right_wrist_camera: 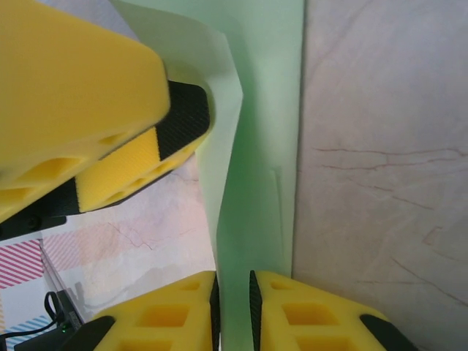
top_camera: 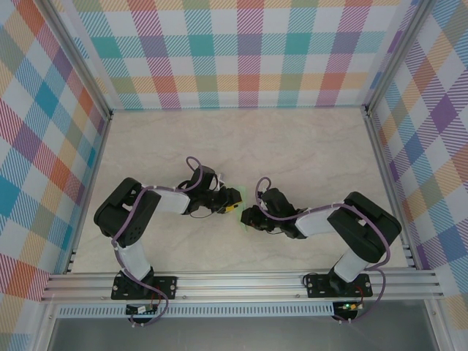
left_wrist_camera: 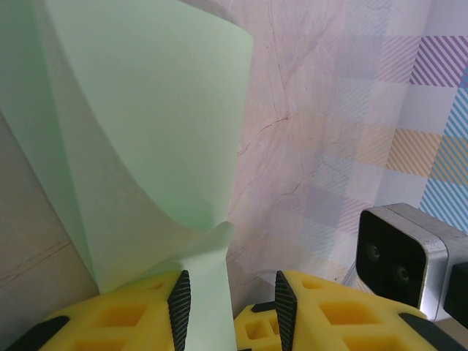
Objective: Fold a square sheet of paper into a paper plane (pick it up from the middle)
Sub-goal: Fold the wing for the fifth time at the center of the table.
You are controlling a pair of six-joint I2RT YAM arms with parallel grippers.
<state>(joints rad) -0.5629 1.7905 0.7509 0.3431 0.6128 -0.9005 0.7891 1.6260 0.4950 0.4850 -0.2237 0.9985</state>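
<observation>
The square sheet of paper is pale green and curls upward, hanging between the two grippers over the middle of the table. My left gripper stands open; a strip of the sheet lies against its left pad, and a clear gap separates it from the right pad. My right gripper has its jaws drawn close on a fold of the paper, which fills the narrow gap. In the top view the left gripper and the right gripper nearly touch, with a sliver of the paper between them.
The beige marble-patterned table is walled with checked panels at the back and sides. A finger of the left gripper looms close in the right wrist view. The right wrist's camera box sits close to the left gripper.
</observation>
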